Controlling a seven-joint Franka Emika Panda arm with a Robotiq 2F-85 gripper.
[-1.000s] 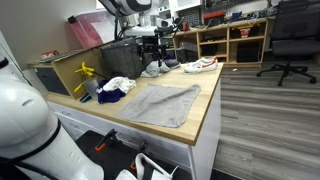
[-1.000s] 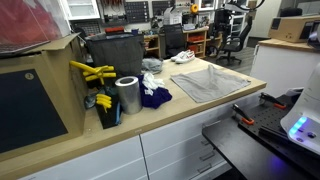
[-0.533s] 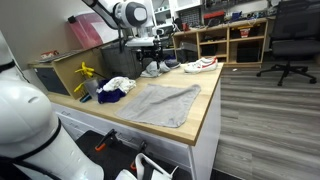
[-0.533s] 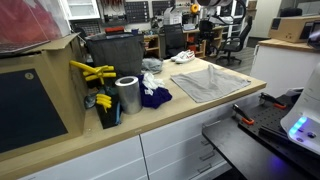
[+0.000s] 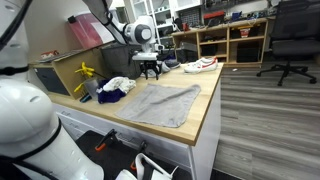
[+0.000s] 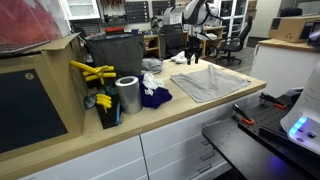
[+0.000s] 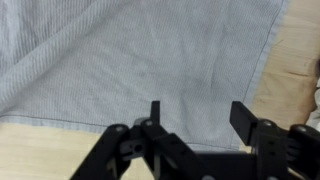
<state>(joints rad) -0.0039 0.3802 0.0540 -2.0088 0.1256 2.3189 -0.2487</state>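
Observation:
A grey cloth (image 5: 160,103) (image 6: 207,82) lies flat on the wooden worktop (image 5: 205,115). In both exterior views my gripper (image 5: 150,70) (image 6: 193,57) hangs pointing down, a little above the cloth's far edge. The wrist view looks straight down on the cloth (image 7: 140,60), which fills most of the picture, with bare wood along the bottom left and the right side. My gripper (image 7: 198,108) is open there: the two black fingers stand well apart over the cloth with nothing between them. The fingertips do not touch the fabric.
A white shoe (image 5: 200,64) (image 6: 182,57) lies at the far end of the worktop. Beside the cloth are a blue rag (image 6: 153,97), a white rag (image 5: 120,84), a metal can (image 6: 127,95), yellow tools (image 6: 90,72) and a black bin (image 6: 115,55). An office chair (image 5: 290,40) stands on the floor.
The arm has swung down from high over the back of the worktop, bringing the gripper low over the cloth's far edge. The cloth has not moved.

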